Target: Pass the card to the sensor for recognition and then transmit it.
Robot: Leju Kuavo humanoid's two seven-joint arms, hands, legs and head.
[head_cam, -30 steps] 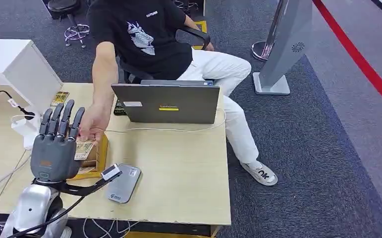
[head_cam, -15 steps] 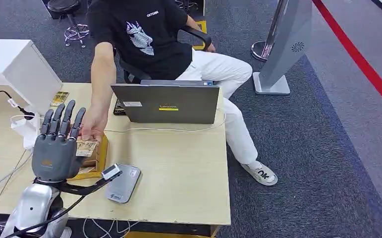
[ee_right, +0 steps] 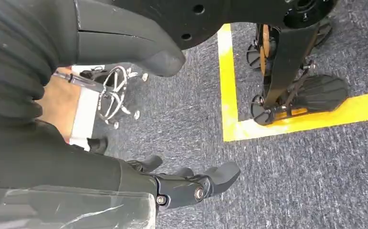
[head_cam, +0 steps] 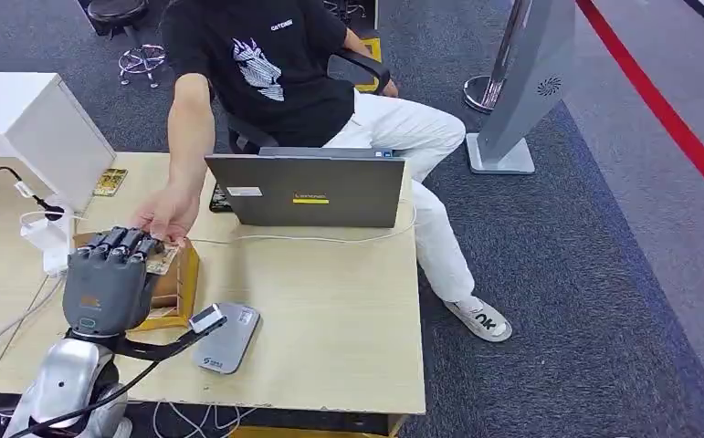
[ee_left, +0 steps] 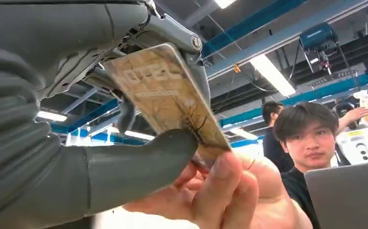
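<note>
The card (head_cam: 160, 262), tan with a printed pattern, is pinched between the thumb and curled fingers of my left hand (head_cam: 106, 279), above a small wooden card holder (head_cam: 182, 294). In the left wrist view the card (ee_left: 167, 95) sits between my thumb and fingers (ee_left: 38, 143), while a person's hand (ee_left: 220, 191) grips its free end. That person's hand (head_cam: 167, 215) reaches across the desk from behind the laptop. The grey card sensor (head_cam: 227, 336) lies flat on the desk just right of my wrist. My right hand (ee_right: 191, 186) hangs over the carpet, holding nothing, fingers loosely apart.
A grey laptop (head_cam: 307, 190) stands open at the desk's far middle, with the seated person behind it. A white box (head_cam: 28, 128), a white charger with cables (head_cam: 42, 233) and another card (head_cam: 110, 181) lie at the left. The wooden desk (head_cam: 330, 310) ends at the right.
My left hand's fingers, upright and spread before, have curled down over the card. The person's hand has stayed on the card and shifted slightly toward the back.
</note>
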